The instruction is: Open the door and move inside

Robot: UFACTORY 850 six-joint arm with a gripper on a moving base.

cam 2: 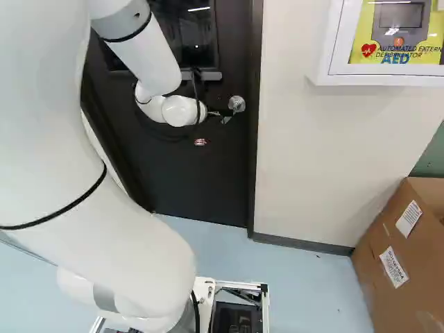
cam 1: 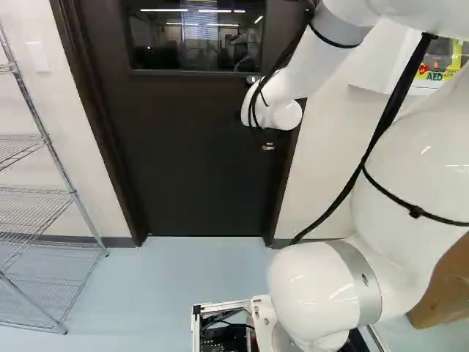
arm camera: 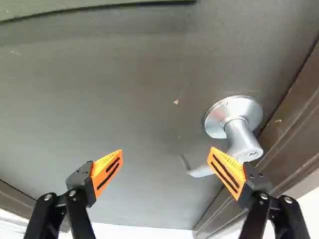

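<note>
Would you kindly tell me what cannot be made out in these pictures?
Silver lever handle, wrist view: partly hidden by an orange gripper pad; contact is unclear.
Room beyond the dark brown door, left base view: reflections in its window mask it.
Brown cardboard box, right base view: cut off by the edge.
White wall cabinet, right base view: top cut off.

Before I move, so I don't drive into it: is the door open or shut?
Shut: the dark door fills its frame in both base views, with no gap showing along the edge beside the lever handle.
</note>
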